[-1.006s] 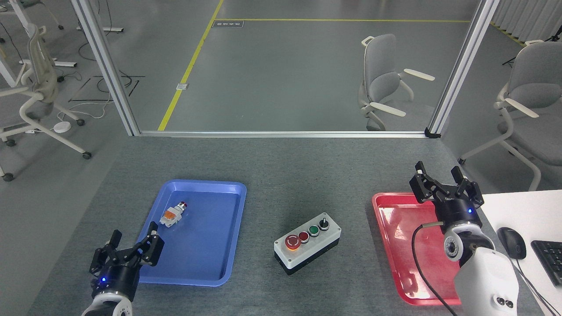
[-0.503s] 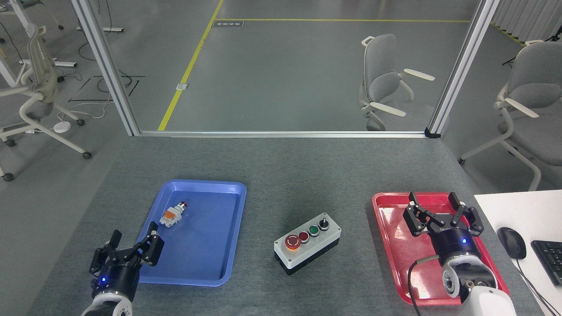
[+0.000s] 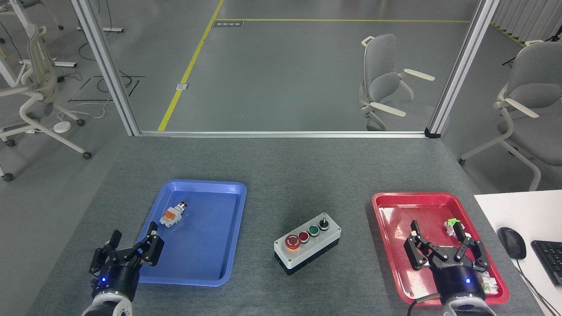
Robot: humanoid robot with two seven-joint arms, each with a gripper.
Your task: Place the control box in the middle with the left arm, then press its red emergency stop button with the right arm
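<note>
Head view. The control box (image 3: 308,242) sits on the bare grey tabletop (image 3: 281,166) at lower centre of the frame, between the two trays and touching neither. It lies at a slant, its long side running from lower left to upper right. Along its light grey top, from lower left to upper right, come the big red stop button (image 3: 292,242) with a yellow ring at its base, a small red button (image 3: 304,237), a green button (image 3: 313,230) and a black knob (image 3: 324,224). Nothing touches the box.

The blue tray (image 3: 228,245) lies at lower left of centre. In its upper left part rests a small white-orange pushbutton (image 3: 172,214) with a red tip, tilted on its side.

The left gripper (image 3: 131,248) is at the lower left corner of the frame, over the tray's lower left edge, its black fingers spread apart and holding nothing.

The red tray (image 3: 386,210) lies at lower right. The right gripper (image 3: 445,239) hangs over the tray's lower half, fingers spread wide with nothing between them. A small white-green part (image 3: 452,225) shows in the tray just above its right finger, and another small white-green piece (image 3: 489,286) lies at the tray's lower right corner, partly hidden by the gripper body.

At the right edge a white desk (image 3: 513,206) carries a black mouse (image 3: 511,242) and a keyboard (image 3: 549,261). Beyond the table are an aluminium frame (image 3: 281,133), grey floor with yellow lines, and office chairs (image 3: 382,83).
</note>
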